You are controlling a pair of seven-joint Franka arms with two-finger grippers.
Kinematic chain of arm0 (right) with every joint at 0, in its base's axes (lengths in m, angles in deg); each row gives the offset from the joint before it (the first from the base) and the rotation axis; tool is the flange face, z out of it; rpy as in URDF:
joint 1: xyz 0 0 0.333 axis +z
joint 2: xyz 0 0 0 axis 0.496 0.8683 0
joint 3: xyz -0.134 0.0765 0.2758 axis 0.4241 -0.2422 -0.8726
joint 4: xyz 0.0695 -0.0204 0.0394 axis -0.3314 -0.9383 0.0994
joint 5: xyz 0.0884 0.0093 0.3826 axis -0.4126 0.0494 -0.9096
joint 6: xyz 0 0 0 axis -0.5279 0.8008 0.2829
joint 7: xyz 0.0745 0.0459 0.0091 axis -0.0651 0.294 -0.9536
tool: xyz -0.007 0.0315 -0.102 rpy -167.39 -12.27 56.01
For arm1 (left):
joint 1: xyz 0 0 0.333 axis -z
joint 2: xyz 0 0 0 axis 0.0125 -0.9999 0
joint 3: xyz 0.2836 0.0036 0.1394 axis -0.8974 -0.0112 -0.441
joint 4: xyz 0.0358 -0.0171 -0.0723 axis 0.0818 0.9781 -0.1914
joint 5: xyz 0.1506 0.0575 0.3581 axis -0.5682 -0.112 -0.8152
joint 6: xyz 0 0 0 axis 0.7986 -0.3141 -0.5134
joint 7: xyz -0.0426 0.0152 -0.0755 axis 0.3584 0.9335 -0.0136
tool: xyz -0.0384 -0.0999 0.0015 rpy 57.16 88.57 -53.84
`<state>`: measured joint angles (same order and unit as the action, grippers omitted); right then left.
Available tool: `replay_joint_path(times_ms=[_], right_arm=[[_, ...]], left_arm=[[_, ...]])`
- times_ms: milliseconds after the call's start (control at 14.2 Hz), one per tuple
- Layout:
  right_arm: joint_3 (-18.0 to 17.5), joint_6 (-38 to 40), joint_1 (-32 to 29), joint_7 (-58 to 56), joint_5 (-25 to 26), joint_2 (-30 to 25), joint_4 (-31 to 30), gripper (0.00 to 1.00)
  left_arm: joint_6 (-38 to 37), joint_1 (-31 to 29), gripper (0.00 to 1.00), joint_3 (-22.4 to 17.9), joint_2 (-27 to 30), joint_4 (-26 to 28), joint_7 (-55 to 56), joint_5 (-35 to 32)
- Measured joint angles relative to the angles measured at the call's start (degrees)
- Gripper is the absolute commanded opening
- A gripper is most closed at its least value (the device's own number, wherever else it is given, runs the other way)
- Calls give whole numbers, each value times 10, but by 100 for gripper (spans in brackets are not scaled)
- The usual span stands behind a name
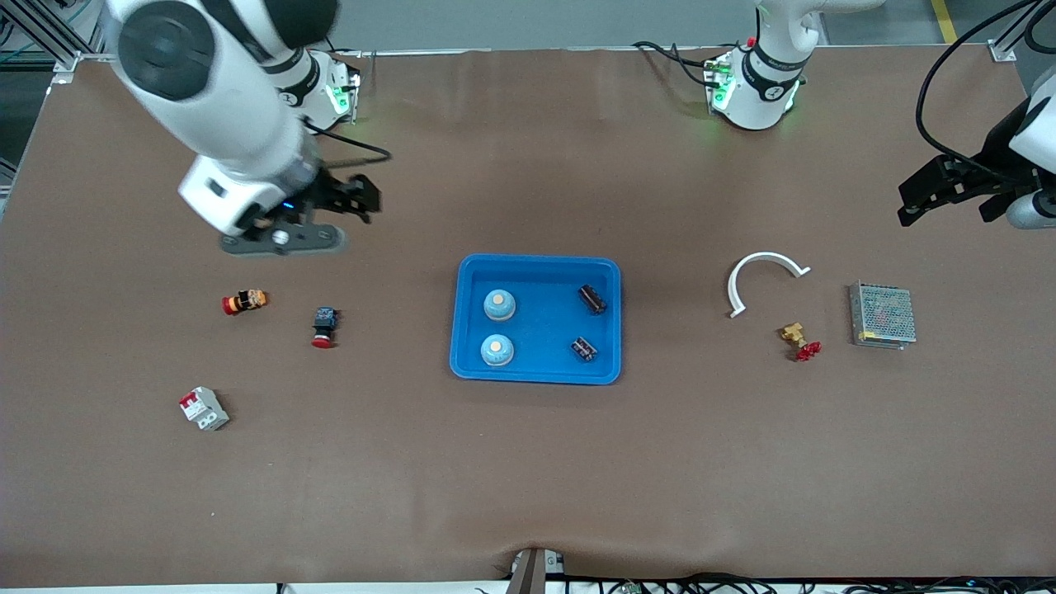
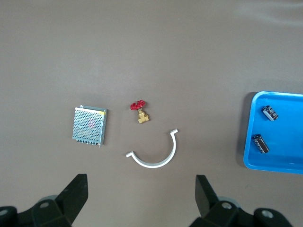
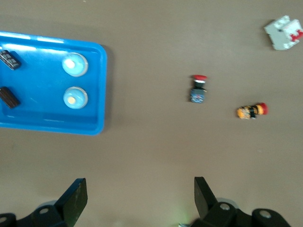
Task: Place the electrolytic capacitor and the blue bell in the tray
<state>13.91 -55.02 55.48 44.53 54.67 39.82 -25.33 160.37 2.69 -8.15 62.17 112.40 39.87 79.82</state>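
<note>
The bright-blue tray [image 1: 536,262] lies in the middle of the table. In it rest two blue bells [image 1: 499,304] [image 1: 497,351] at the right arm's end and two dark electrolytic capacitors [image 1: 591,299] [image 1: 584,349] at the left arm's end. The right wrist view shows the tray [image 3: 47,120], both bells [image 3: 75,64] [image 3: 75,97] and a capacitor [image 3: 9,97]. My right gripper [image 1: 351,198] [image 3: 140,191] hangs open and empty over bare table near its base. My left gripper [image 1: 940,194] [image 2: 141,189] is open and empty, high over the left arm's end of the table, with the tray [image 2: 279,161] and capacitors [image 2: 270,112] [image 2: 261,144] in its view.
Toward the right arm's end lie an orange-and-red push button [image 1: 244,302], a black switch with a red cap [image 1: 323,327] and a white-and-red breaker [image 1: 204,408]. Toward the left arm's end lie a white curved clip [image 1: 763,276], a brass valve with red handle [image 1: 799,341] and a metal mesh box [image 1: 882,314].
</note>
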Motion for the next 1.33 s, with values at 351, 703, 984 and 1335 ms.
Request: replay_joint_path(times_ms=[351,703,984,1335], right_arm=[[3,15,-88,-84,1,-126,-102,100],[4,-4,-168,-143,2,-219,-209,100],[4,-18,-235,-200,3,-237,-236,100],[5,-25,-295,-239,3,-237,-239,100]], left_arm=[[0,1,100,1,0,0,0,0],[-18,1,100,4,0,0,9,1],[-26,2,100,12,0,0,42,1],[-26,2,100,15,0,0,43,1]])
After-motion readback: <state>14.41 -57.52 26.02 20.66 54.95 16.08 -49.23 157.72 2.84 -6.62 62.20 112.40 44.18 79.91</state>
